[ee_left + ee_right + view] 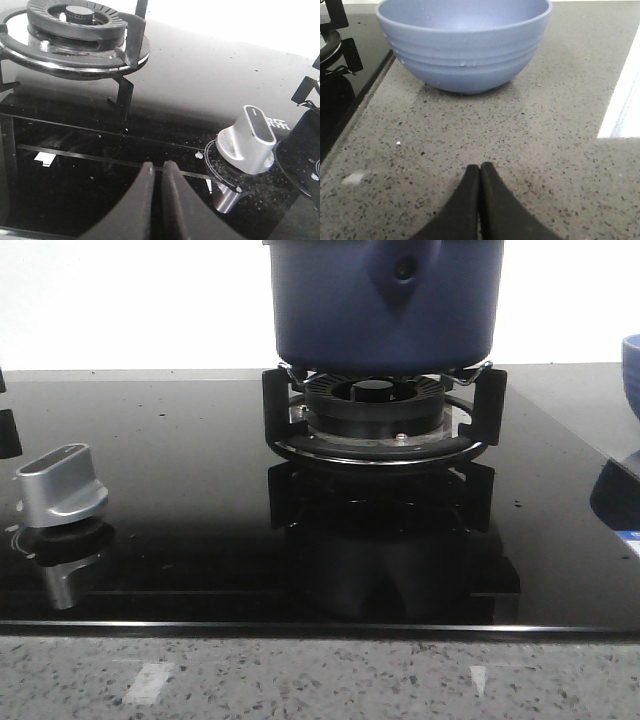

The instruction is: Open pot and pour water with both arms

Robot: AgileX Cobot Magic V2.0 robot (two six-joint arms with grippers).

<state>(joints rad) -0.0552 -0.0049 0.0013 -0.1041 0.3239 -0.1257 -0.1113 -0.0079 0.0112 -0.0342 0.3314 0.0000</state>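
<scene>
The dark blue pot (385,315) stands on the burner's pan support (380,425) at the middle of the black glass hob, its teardrop handle mount (403,275) facing the camera. Its top is cut off by the frame, so no lid shows. Neither gripper appears in the front view. My left gripper (157,167) is shut and empty, low over the black glass, beside a silver knob (248,140). My right gripper (479,169) is also shut and empty, over the speckled counter a short way from a light blue bowl (465,55).
The silver knob (62,485) sits at the hob's left. The bowl (631,360) shows at the right edge, off the glass. An uncovered burner (75,30) lies beyond the left gripper. A speckled stone counter (320,680) runs along the hob's front edge.
</scene>
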